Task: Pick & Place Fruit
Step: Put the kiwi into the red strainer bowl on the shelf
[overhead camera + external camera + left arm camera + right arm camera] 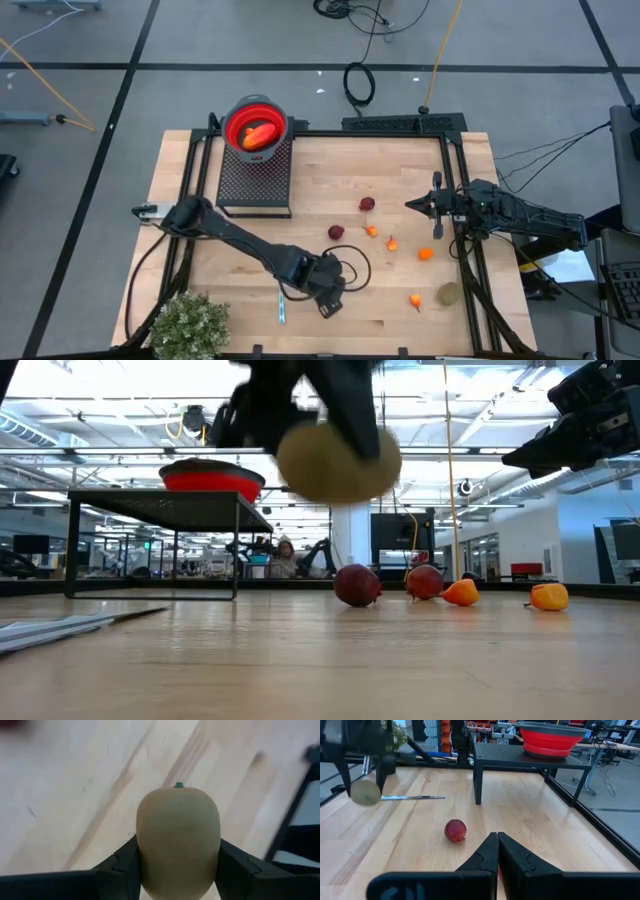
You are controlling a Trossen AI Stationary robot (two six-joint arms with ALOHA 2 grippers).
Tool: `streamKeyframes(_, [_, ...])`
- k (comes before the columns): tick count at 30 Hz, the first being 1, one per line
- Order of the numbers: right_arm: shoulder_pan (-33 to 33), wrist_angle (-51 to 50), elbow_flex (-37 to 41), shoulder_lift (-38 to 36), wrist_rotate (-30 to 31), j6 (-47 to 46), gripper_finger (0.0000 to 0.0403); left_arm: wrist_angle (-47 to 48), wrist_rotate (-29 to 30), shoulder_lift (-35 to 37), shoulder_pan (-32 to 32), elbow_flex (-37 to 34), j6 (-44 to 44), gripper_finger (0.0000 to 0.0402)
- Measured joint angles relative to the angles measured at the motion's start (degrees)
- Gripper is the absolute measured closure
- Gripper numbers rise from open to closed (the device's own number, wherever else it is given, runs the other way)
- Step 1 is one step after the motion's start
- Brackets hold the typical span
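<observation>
The red bowl (256,128) sits on top of the black perforated stand (254,180), and inside it lie a red piece of fruit and an orange one.

Away from the stand toward the bushy green plant (188,326), the left gripper (178,862) pinches a kiwi-like oval (178,840) between its two dark fingers. The oval is tan-brown and smooth with a tiny green tip, and in the low view it hangs clear above the wooden table (330,170). A slim knife (281,304) lies on the boards just beside that gripper, between it and the plant.

To the right and front of the stand, two dark red balls (367,204) rest apart on the table, one nearer the stand than the other. Small orange bits (425,253) are scattered beyond them, and a second brown-green oval (448,294) lies farthest from the stand, by the black frame rail.

The right gripper (497,852) hovers above the table well clear of the stand, fingers pressed together on nothing, with one red ball in front of it.
</observation>
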State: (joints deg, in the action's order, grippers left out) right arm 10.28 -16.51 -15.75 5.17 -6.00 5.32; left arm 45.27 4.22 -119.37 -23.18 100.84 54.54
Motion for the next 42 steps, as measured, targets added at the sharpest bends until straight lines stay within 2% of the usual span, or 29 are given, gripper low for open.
streamKeyframes(4, [0.01, 0.00, 0.00, 0.00, 0.01, 0.04, 0.0403, 0.06, 2.91, 4.20, 0.13, 0.02, -0.40, 0.0220])
streamKeyframes(12, [0.00, -0.04, 0.00, 0.00, 0.00, 0.05, 0.0403, -2.19, 13.13, 11.90, 0.18, 0.04, -1.52, 0.0218])
streamKeyframes(17, [0.01, -0.07, 0.00, -0.01, -0.01, 0.07, 0.0403, -8.93, 18.50, 15.14, 0.18, 0.04, -9.12, 0.0218])
streamKeyframes(23, [0.00, -0.10, 0.00, -0.02, 0.01, 0.09, 0.0403, -19.81, 21.47, 17.60, 0.40, 0.06, -21.09, 0.0218])
streamKeyframes(28, [0.02, -0.07, 0.00, 0.00, 0.00, 0.28, 0.0403, -31.79, 21.52, 18.01, 0.38, 0.06, -33.23, 0.0218])
streamKeyframes(34, [0.01, -0.08, 0.00, -0.02, -0.02, 0.31, 0.0403, -43.19, 17.60, 17.97, 0.38, 0.06, -42.41, 0.0218])
streamKeyframes(42, [0.02, -0.07, 0.00, -0.02, 0.00, 0.31, 0.0403, -58.23, 6.18, 17.97, 0.33, 0.06, -52.81, 0.0218])
